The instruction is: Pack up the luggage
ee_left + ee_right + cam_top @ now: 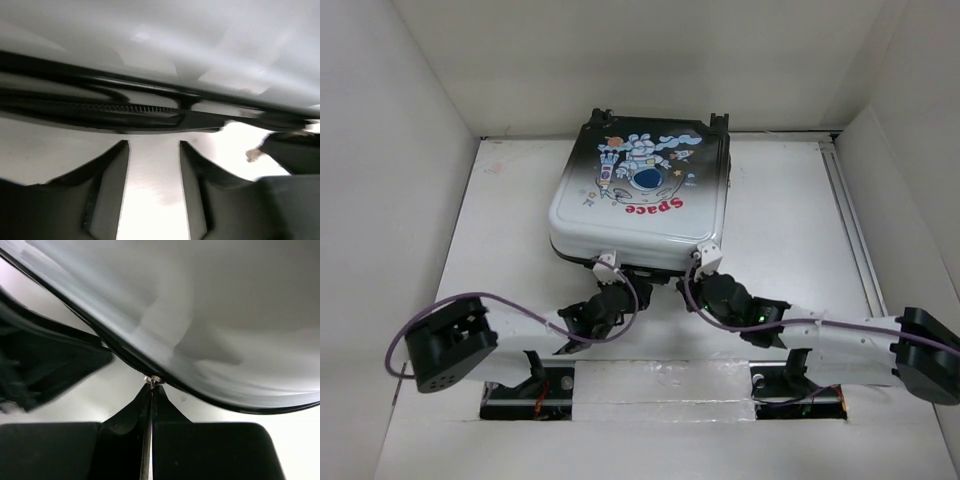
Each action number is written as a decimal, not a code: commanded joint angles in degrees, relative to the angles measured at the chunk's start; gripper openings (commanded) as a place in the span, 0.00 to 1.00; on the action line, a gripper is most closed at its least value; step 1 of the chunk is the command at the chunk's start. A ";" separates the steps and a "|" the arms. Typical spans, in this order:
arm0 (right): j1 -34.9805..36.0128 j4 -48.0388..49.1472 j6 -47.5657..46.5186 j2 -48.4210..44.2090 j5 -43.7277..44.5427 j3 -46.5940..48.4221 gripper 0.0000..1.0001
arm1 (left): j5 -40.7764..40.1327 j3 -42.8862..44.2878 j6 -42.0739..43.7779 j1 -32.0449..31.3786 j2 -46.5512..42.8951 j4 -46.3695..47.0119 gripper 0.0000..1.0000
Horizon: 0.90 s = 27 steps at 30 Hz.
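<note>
Right fingers (122,422) pinching zipper pull (153,379), left fingers (70,195) spread beside luggage (640,190)

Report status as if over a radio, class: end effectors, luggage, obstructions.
Right end effector shut on zipper pull. Left end effector open, empty, at the zip seam. Luggage lid down, flat on table. Nothing seen blocking.

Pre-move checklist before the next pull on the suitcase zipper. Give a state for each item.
1. Lid of the luggage down, case flat on the table: ok.
2. The right gripper pinched shut on the zipper pull: ok.
3. The left gripper bracing the case: not ok, its fingers are apart with nothing between them.
4. Extent of the zipper seam already closed: cannot tell, the view is blurred.
5. Arms apart from each other in the top view: ok.
</note>
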 commanded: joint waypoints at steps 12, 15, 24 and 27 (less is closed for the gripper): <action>-30.62 -9.89 -8.20 -20.84 -19.07 0.01 0.00 | -15.29 -4.27 -8.46 3.69 -46.29 -29.30 0.72; -34.23 -10.50 -8.73 -20.13 -22.06 0.02 0.00 | -23.80 0.56 -11.52 7.56 -50.26 -34.92 0.58; -31.78 -9.97 -8.73 -18.11 -23.21 -1.21 0.00 | -7.44 15.79 -5.39 29.97 -28.23 -29.54 0.12; -31.25 -9.97 -8.73 -19.69 -23.21 -1.73 0.00 | 12.85 12.02 -6.08 50.37 -26.37 -21.44 0.10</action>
